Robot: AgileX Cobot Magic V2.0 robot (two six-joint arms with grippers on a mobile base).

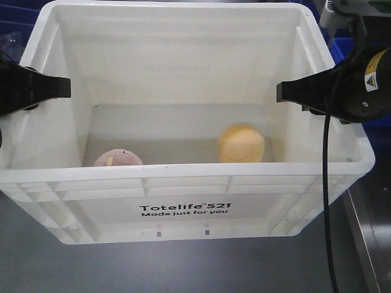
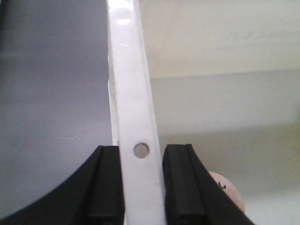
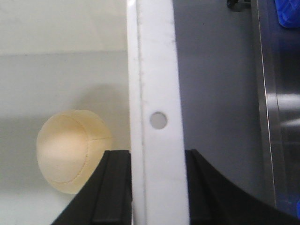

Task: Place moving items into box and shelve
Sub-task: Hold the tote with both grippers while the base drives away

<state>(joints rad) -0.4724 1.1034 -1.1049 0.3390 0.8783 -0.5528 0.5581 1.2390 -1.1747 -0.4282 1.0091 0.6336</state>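
The white box point(image 1: 183, 174), printed "Totelife 521", fills the front view. Inside on its floor lie both moving items: a pinkish-brown one point(image 1: 117, 159) at the near left and a yellow-orange one point(image 1: 241, 143) right of centre. My left gripper point(image 1: 61, 87) is clamped over the box's left rim point(image 2: 131, 93), one black finger on each side of it point(image 2: 142, 154); the pinkish item point(image 2: 229, 192) peeks past the inner finger. My right gripper point(image 1: 284, 91) is shut the same way over the right rim point(image 3: 157, 70), fingers astride it point(image 3: 158, 157), with the yellow-orange item point(image 3: 65, 150) beside the inner finger.
The box is held above a grey surface point(image 1: 183, 268). Blue bins point(image 1: 342, 49) sit behind it at the right, also showing in the right wrist view's corner point(image 3: 288, 11). A black cable point(image 1: 327, 183) hangs from the right arm. A metal strip point(image 1: 366, 232) runs along the right.
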